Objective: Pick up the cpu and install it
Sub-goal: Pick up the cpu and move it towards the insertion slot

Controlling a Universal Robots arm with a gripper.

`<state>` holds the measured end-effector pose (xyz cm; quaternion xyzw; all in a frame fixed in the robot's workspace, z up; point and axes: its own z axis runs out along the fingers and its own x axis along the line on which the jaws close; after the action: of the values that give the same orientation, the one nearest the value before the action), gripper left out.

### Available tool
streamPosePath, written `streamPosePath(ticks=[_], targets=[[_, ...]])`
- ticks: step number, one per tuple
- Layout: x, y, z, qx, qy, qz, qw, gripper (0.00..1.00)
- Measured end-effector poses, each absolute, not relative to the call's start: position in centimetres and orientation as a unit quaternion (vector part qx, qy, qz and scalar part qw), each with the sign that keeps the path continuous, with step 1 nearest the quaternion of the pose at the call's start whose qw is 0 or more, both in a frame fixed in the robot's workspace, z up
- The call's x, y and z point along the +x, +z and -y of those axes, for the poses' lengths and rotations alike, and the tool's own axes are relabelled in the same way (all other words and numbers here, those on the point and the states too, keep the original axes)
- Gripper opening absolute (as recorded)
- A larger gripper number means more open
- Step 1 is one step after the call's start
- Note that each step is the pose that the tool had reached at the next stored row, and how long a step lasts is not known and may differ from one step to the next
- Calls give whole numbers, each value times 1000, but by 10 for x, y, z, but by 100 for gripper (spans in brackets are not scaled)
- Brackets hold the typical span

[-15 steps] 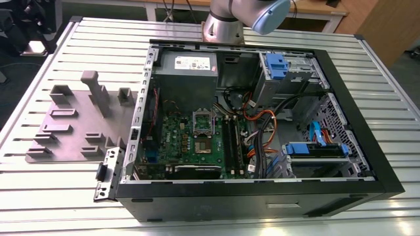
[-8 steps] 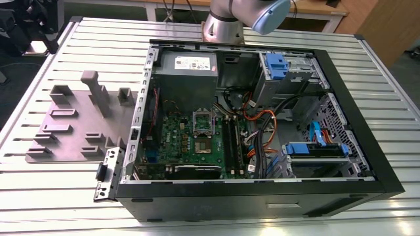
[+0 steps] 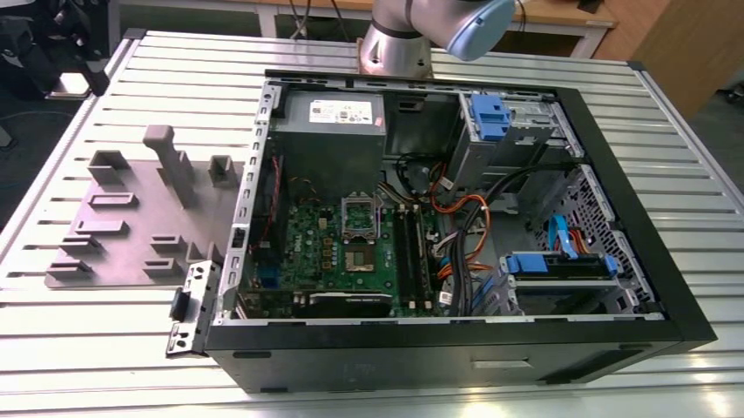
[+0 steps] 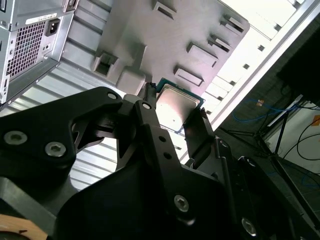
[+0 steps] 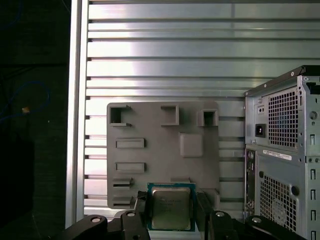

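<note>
We see a ribbed silver aluminium table top (image 3: 104,348) carrying a flat grey-purple plastic fixture plate with raised blocks (image 3: 128,235). Just beside it, toward the exterior view's right, a black tower computer case (image 3: 465,361) lies on its side, open on top. Inside we make out a silver-grey power supply box (image 3: 331,131), a green motherboard (image 3: 308,244) next to it, a bundle of orange cables (image 3: 448,205) and two blue plastic drive caddies (image 3: 489,113) (image 3: 558,263). In the first wrist view the plate (image 5: 160,150) lies beside the case's perforated rear panel (image 5: 280,150).

black tool (image 4: 176,106), silver arm (image 3: 393,48), blue cap (image 3: 480,24)
</note>
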<state>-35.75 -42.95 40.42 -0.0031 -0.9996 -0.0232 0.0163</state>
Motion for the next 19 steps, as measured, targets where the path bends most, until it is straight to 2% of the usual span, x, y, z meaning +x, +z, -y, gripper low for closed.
streamPosePath(ticks=[19], targets=[[-338, 404, 434, -4, -23, 1000, 16, 47]])
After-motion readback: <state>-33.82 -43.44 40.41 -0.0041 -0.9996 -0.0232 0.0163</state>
